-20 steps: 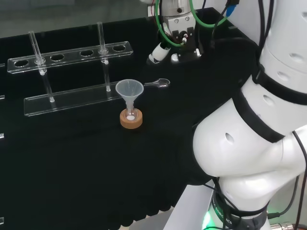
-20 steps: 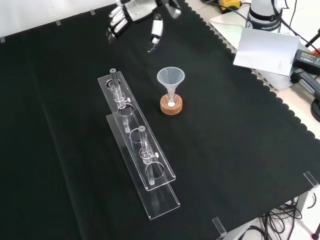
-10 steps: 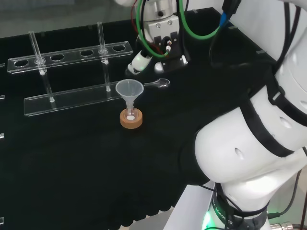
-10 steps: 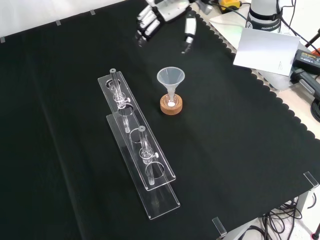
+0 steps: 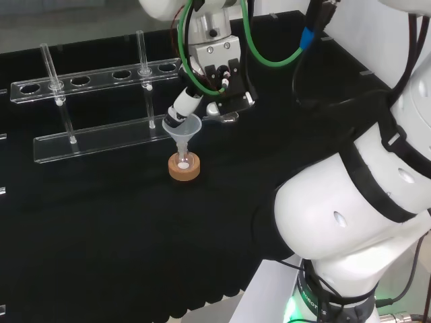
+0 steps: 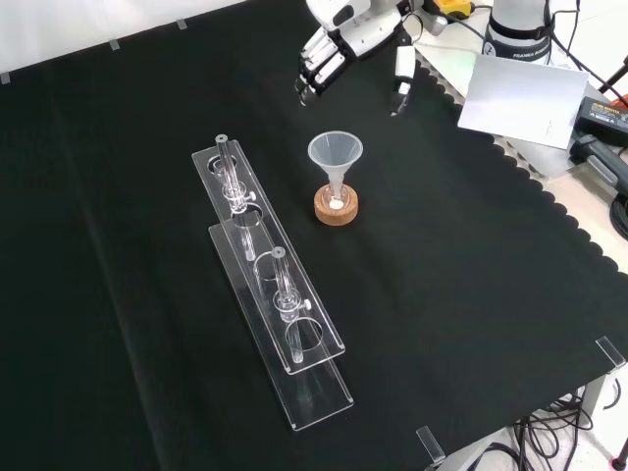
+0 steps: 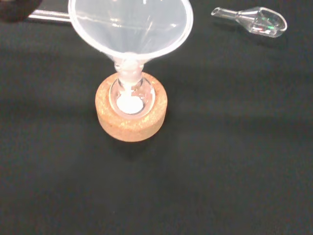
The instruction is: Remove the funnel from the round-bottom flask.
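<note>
Hovering hand (image 6: 345, 39) fingers spread above funnel (image 6: 336, 153); funnel seated in flask (image 7: 131, 98)

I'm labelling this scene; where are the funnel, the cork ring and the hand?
funnel (image 6: 335, 151): front view, its cone.
cork ring (image 7: 131, 123): wrist view, its front wall.
hand (image 6: 345, 27): front view, its palm.

A bench in black cloth (image 6: 471, 294) carries a cork ring (image 6: 336, 207) just below the hand (image 6: 339, 29) in the front view, a clear rack (image 6: 270, 294) farther off, a glass scoop (image 7: 252, 19) near
</note>
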{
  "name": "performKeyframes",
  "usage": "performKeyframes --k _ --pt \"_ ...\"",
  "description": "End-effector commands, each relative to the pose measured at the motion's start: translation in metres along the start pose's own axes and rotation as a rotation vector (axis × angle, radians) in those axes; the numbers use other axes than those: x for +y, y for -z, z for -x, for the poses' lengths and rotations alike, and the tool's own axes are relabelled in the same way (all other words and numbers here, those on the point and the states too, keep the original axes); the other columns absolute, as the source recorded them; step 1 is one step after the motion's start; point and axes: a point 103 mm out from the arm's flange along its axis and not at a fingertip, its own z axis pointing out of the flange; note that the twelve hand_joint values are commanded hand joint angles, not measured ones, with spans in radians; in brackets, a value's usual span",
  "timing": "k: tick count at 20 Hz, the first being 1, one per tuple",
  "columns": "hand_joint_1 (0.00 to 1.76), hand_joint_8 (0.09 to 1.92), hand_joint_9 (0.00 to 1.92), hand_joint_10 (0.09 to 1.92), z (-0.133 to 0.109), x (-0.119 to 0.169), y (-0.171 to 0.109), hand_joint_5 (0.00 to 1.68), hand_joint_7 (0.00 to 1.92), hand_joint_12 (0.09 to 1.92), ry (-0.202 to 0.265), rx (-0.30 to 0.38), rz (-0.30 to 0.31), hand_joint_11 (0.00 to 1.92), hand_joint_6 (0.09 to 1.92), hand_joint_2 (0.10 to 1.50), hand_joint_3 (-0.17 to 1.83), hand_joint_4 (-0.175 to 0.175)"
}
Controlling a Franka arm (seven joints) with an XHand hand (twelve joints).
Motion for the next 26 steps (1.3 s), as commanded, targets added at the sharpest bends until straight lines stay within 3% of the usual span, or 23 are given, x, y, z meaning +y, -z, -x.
performKeyframes --k 1,7,14,26 --pt "0.66 0.48 0.19 0.76 -0.011 0.007 -0.007 0.1 0.0 1.48 0.027 -0.007 -0.026 0.29 0.09 0.65 0.26 0.005" --pt "0.69 0.31 0.1 0.79 -0.022 0.02 -0.014 0.07 0.0 1.49 0.046 -0.028 -0.076 0.3 0.09 0.64 0.24 0.011" --pt "0.71 0.28 0.08 0.81 -0.026 0.035 -0.029 0.06 0.0 1.49 0.051 -0.037 -0.113 0.29 0.09 0.64 0.24 0.012" --pt "0.72 0.26 0.07 0.82 -0.028 0.05 -0.043 0.05 0.0 1.49 0.049 -0.061 -0.115 0.29 0.09 0.64 0.24 0.016"
